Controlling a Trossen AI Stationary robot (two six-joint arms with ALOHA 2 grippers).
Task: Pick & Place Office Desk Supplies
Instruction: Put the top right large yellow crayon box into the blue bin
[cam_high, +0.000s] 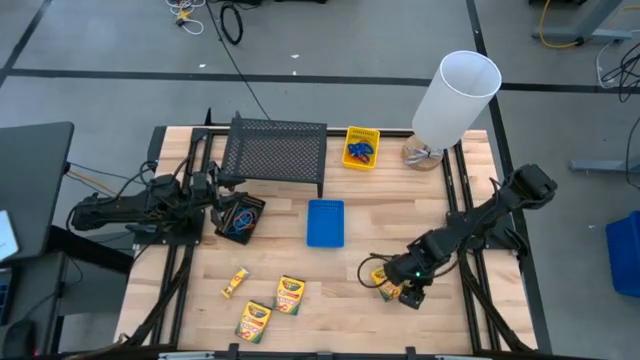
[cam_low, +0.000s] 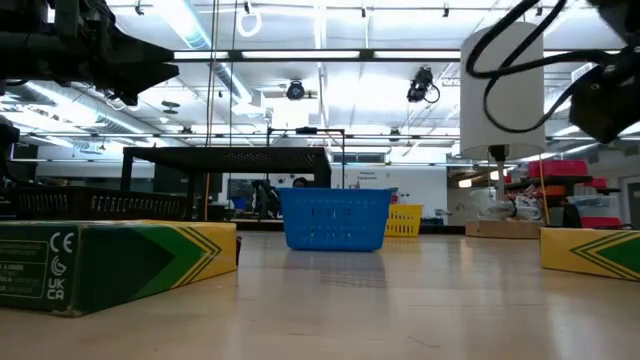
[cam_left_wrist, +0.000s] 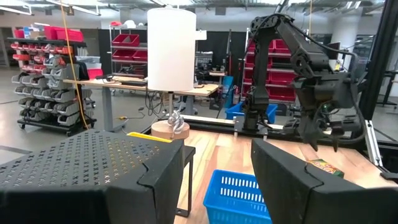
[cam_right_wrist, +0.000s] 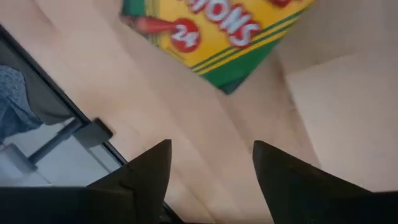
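My right gripper (cam_high: 403, 289) hovers open over a yellow-and-green crayon box (cam_high: 384, 284) near the table's right near corner. In the right wrist view the box (cam_right_wrist: 217, 31) lies flat on the wood ahead of the spread fingers (cam_right_wrist: 211, 177), untouched. My left gripper (cam_high: 215, 196) is open at the table's left, next to a black bin (cam_high: 240, 218) holding coloured loops. A blue bin (cam_high: 325, 222) stands at the table's middle. A yellow bin (cam_high: 361, 147) with blue loops sits at the far side. Two more crayon boxes (cam_high: 290, 295) and a small yellow packet lie near the near edge.
The black wire-mesh rack (cam_high: 275, 150) stands at the far left, in front of my left gripper (cam_left_wrist: 217, 180). A tall white cylinder (cam_high: 455, 95) on a wooden base rises at the far right corner. Bare wood lies between the blue bin and the right gripper.
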